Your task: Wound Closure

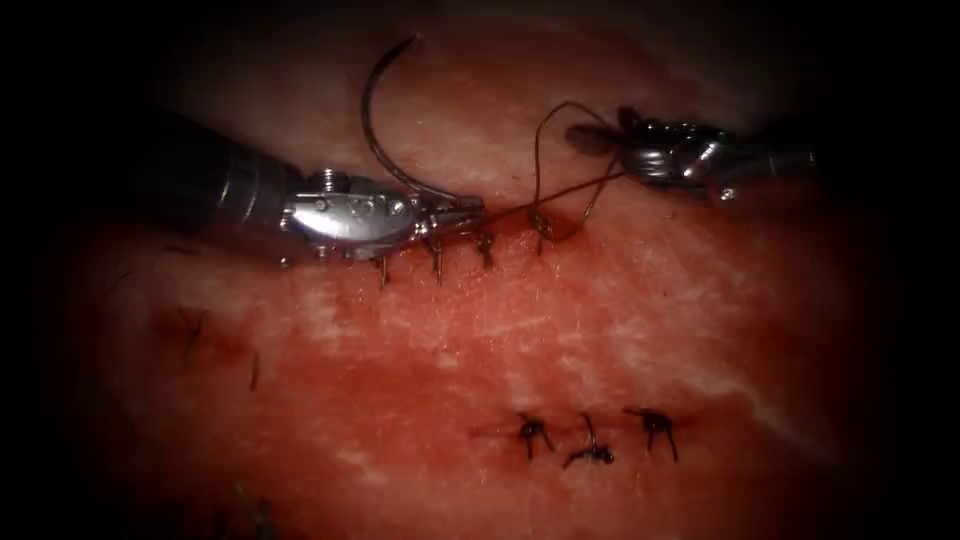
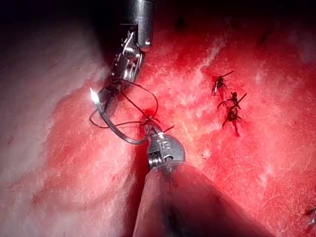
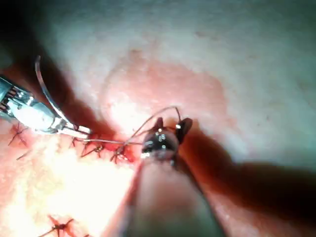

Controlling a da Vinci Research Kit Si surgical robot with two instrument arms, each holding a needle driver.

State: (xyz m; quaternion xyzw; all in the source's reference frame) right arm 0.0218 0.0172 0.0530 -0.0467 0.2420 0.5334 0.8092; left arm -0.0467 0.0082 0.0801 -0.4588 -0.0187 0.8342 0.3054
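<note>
My left tool (image 1: 468,210) is shut on the curved needle (image 1: 365,110) near its thread end. The needle arcs up free of the tissue (image 1: 560,330), its point in the air beyond the stitched cut (image 1: 500,232). Thread (image 1: 540,150) rises from the newest stitch at the cut's right end, loops up and runs across to my right tool (image 1: 600,135). That tool hovers right of the stitch with jaws spread and nothing clamped. In the right wrist view the thread (image 3: 148,123) arcs over the open right tool (image 3: 171,123). The left wrist view shows the needle (image 2: 116,129) held at the left tool (image 2: 150,129).
Several knotted stitches (image 1: 437,258) with short cut ends line the upper cut under my left tool. A second closed cut with three knots (image 1: 590,445) lies nearer the camera. Red fluid wets the tissue around both rows.
</note>
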